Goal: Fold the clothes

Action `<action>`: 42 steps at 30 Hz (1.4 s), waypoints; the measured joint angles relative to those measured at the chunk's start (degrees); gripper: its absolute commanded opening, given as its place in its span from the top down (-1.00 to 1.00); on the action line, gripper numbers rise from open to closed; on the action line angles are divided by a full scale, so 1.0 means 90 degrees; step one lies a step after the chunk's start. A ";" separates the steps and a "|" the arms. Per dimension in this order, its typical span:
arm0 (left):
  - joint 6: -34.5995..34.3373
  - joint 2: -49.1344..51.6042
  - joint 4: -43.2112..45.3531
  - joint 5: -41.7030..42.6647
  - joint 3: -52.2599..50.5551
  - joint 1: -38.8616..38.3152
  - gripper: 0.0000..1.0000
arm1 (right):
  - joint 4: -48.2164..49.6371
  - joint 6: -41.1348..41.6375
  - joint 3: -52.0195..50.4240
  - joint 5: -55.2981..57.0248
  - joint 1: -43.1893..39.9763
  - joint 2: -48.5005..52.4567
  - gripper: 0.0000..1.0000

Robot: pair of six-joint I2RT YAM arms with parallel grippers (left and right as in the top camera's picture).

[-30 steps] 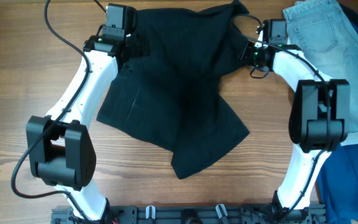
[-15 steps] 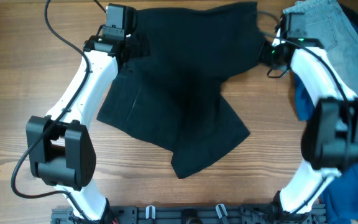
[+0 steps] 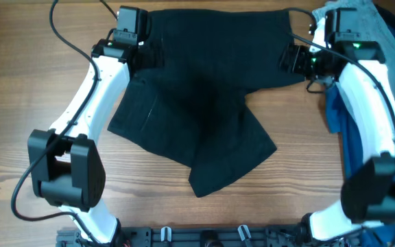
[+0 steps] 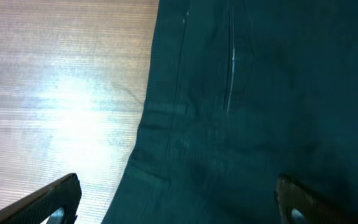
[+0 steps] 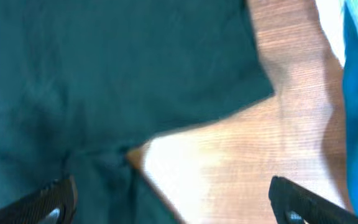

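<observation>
Black garment [image 3: 204,89] lies on wood counter [image 3: 19,82], opened out across the far-centre strip between the two wrists. One lobe runs toward the near edge and ends close to it. Outline is irregular, layers overlap in the middle, no tidy fold visible. Fabric reads v. dark, so creases are hard to make out from overhead.

Left hand [image 4: 176,202]: jaws spread wide, tips sit in the two lower corners of the left wrist view, nothing gripped between them. Below it is the garment's left part w/ a stitched seam and a hem band. Bare counter w/ bright glare is to the left of the cloth edge. Overhead puts this hand over the garment's far-left corner. Contact w/ the cloth: can't tell.

Right hand [image 5: 173,202]: also spread wide, tips in the lower corners of the right wrist view, holding nothing. Under it are a garment corner and a notch in the cloth edge, w/ bare counter showing between. Overhead puts it at the garment's far-right edge. Touching or just above: can't tell.

Pale denim [image 3: 372,20] sits at the far-right corner, partly hidden by the R arm. Blue cloth [image 3: 334,113] lies along the right side beneath that arm, apart from the black garment w/ a strip of counter between.
</observation>
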 measured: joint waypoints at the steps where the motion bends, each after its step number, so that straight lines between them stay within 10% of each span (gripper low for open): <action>1: -0.0058 -0.0100 -0.0136 -0.0002 -0.0002 0.0000 -1.00 | -0.0454 -0.0104 0.0000 -0.0124 0.0019 -0.0231 -0.99; 7: -0.0255 -0.0483 -0.0296 0.0070 0.0000 0.0000 -1.00 | -0.1219 -0.0559 -0.0335 -0.0430 0.0974 -0.0556 -0.86; 20: -0.0304 -0.0476 -0.0325 0.0141 0.0000 0.0075 -1.00 | 0.1066 0.0228 -0.2742 0.0102 0.3599 -0.0403 -0.65; 25: -0.0304 -0.0476 -0.0325 0.0141 0.0000 0.0075 -1.00 | 0.1377 0.0393 -0.3053 0.0408 0.3599 -0.0102 -0.18; 29: -0.0304 -0.0476 -0.0323 0.0141 0.0000 0.0075 -1.00 | 0.1547 0.0551 -0.3058 0.0653 0.3599 -0.0058 0.91; 42: -0.0345 -0.0476 -0.0325 0.0143 0.0000 0.0075 -0.99 | 0.0369 0.0129 -0.2147 0.0600 0.2025 -0.0386 0.92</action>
